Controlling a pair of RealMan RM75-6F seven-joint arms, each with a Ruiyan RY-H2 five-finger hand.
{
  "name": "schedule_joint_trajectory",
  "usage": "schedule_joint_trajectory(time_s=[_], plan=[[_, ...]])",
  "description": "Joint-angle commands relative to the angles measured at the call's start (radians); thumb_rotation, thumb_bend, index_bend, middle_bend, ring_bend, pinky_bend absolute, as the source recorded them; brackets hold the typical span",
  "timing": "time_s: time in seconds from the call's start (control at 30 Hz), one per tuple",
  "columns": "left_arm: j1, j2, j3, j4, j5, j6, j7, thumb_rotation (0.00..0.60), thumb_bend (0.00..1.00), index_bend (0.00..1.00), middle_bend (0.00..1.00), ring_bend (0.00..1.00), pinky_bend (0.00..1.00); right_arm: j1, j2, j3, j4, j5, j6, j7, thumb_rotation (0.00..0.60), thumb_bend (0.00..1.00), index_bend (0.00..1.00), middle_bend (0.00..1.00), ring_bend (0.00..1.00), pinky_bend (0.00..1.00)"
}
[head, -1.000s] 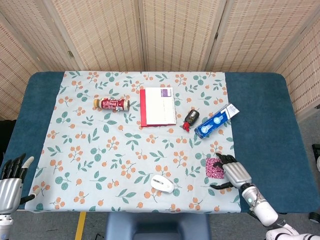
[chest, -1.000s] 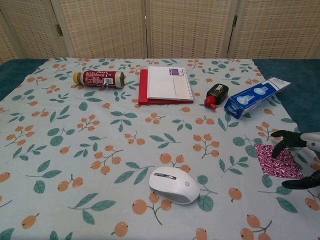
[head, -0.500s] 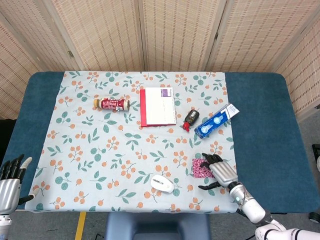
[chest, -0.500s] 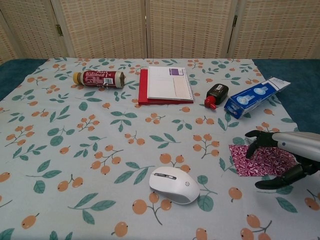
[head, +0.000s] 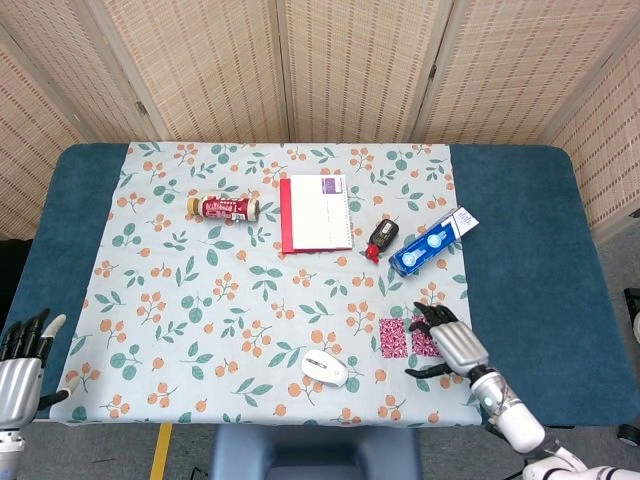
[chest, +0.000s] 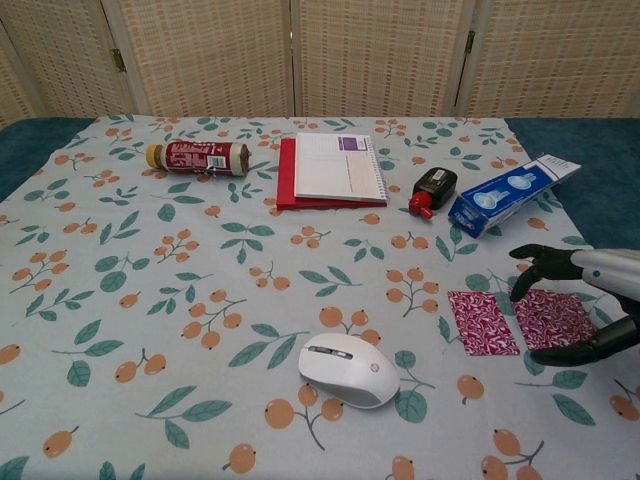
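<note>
The right hand (chest: 585, 300), fingers spread and holding nothing, is low over one of two patterned cloth squares (chest: 483, 322) apart on the tabletop (chest: 120, 300).

The magenta patterned packets (chest: 484, 322) were two flat little squares with a white squiggle print, lying side by side on the floral tablecloth near the right front edge. The left one sat uncovered, just right of the white mouse; the right one was partly under curled fingers.
</note>
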Motion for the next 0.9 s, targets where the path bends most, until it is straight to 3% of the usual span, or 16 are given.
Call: schedule_joint_trajectory(time_s=[0.03, 0.5, 0.9], plan=[[0.0, 0.001, 0.001, -0.004, 0.003, 0.002, 0.003, 0.6, 0.23, 0.13, 0.03, 0.07, 0.0, -0.014, 0.015, -0.005, 0.014, 0.009, 0.009, 0.018, 0.287, 0.11, 0.26, 0.0, 0.0, 0.0], [0.005, 0.009, 0.007, -0.026, 0.011, 0.01, 0.02, 0.6, 0.23, 0.13, 0.03, 0.07, 0.0, -0.008, -0.014, 0.001, 0.109, 0.016, -0.026, 0.075, 0.288, 0.11, 0.26, 0.0, 0.0, 0.0], [0.008, 0.008, 0.011, -0.024, 0.011, 0.005, 0.019, 0.6, 0.23, 0.13, 0.03, 0.07, 0.0, -0.007, -0.017, -0.021, 0.095, -0.002, -0.034, 0.044, 0.286, 0.11, 0.26, 0.0, 0.0, 0.0]])
